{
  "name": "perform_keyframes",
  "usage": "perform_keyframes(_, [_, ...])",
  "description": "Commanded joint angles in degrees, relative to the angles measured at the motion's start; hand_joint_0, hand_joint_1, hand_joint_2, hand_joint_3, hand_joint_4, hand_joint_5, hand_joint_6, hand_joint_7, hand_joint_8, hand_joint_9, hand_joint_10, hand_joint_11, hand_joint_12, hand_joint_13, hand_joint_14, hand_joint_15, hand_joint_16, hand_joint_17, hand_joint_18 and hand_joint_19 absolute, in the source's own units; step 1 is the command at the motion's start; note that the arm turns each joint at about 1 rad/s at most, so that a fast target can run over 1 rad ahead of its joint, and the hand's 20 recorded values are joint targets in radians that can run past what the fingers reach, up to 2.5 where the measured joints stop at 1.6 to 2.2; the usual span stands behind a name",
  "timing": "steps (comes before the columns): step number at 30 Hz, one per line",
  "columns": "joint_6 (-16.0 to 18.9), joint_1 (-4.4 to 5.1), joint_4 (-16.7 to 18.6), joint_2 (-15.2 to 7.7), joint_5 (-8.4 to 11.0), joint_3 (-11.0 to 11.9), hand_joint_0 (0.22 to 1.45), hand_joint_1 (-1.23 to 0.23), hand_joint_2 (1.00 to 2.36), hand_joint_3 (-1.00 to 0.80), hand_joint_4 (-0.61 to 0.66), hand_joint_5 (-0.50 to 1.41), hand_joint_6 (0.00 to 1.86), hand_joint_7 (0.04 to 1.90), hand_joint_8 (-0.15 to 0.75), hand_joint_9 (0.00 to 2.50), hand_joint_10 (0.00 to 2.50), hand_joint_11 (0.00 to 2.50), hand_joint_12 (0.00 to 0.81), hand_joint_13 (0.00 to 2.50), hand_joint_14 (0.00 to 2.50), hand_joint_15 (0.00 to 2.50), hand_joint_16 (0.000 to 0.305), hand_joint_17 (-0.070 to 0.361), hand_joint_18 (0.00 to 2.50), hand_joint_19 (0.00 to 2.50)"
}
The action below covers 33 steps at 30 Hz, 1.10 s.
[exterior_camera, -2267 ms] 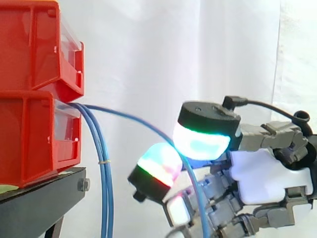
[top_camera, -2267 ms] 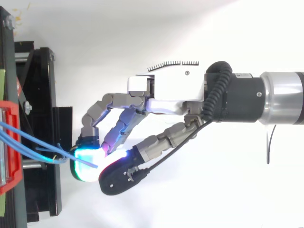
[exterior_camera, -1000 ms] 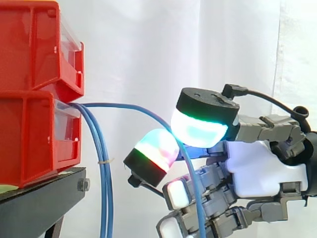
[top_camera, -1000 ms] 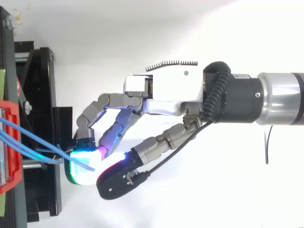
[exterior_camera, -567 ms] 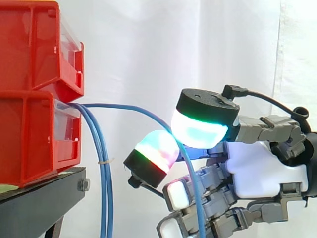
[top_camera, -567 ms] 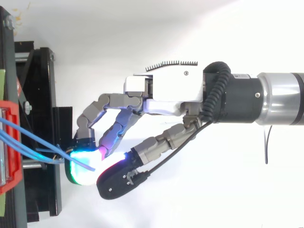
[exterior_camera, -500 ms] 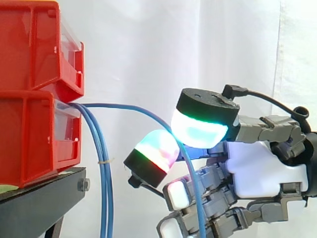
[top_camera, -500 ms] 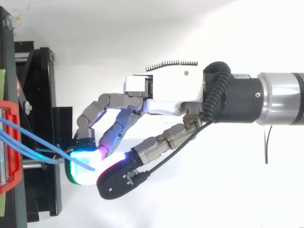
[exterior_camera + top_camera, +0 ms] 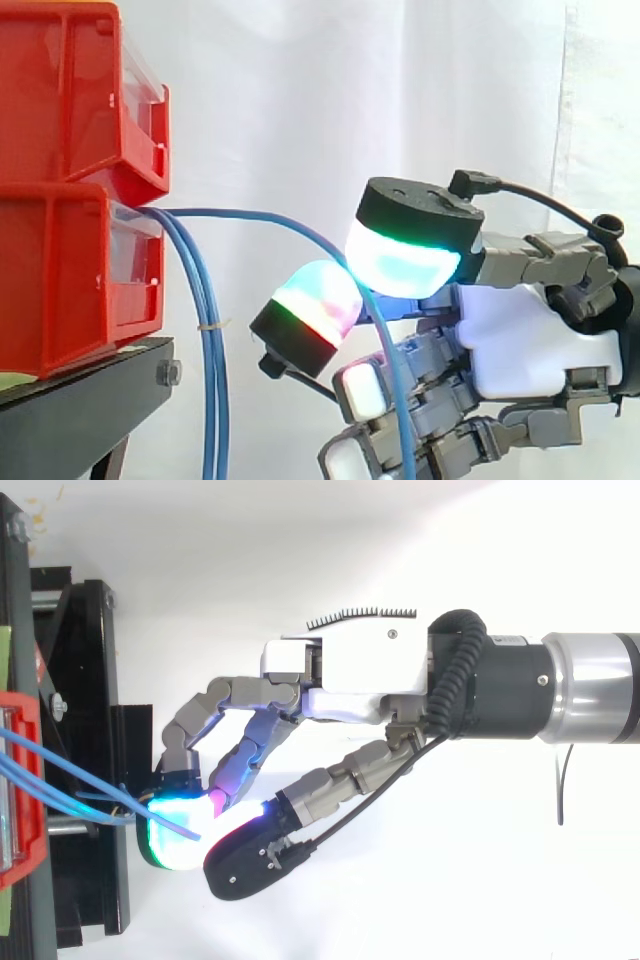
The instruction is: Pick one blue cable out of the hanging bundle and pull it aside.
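Note:
A bundle of blue cables [image 9: 208,370] hangs from the lower red bin [image 9: 60,280], bound by a thin tie. One blue cable [image 9: 260,222] arcs away from it to the right and runs down through my hand [image 9: 530,350]. Two fingers are curled toward each other, and their glowing fingertips [image 9: 405,268] pinch that cable between them. Below the pinch the cable drops past the other curled fingers. From above, the hand [image 9: 350,670] reaches left toward the stand, and the blue cable [image 9: 70,770] leads from the bin into the glowing pads.
Two red bins are stacked on a black stand [image 9: 80,400] at the left, the upper bin [image 9: 60,90] overhanging the lower. A white curtain hangs behind. In the top view the black stand [image 9: 90,680] lies just left of the fingertips.
Since 2.3 s ago the hand has risen a little and shifted slightly left, lifting the held cable's arc. Over the last second nothing has visibly moved.

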Motion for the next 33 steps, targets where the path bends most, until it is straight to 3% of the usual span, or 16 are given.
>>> perform_keyframes(1, [0.0, 0.0, -0.1, -0.1, 0.0, 0.0, 0.58, -0.81, 1.01, 0.0, -0.08, -0.09, 0.92, 0.96, 0.259, 1.04, 0.01, 0.45, 0.388, 0.83, 0.02, 0.49, 0.055, 0.123, 0.69, 0.47])
perform_keyframes(33, [0.0, 0.0, -0.1, -0.1, 0.0, -0.1, 0.57, -0.81, 1.0, 0.0, -0.07, -0.08, 0.92, 0.93, 0.275, 1.15, 0.02, 0.52, 0.392, 0.92, 0.02, 0.53, 0.055, 0.123, 0.8, 0.49])
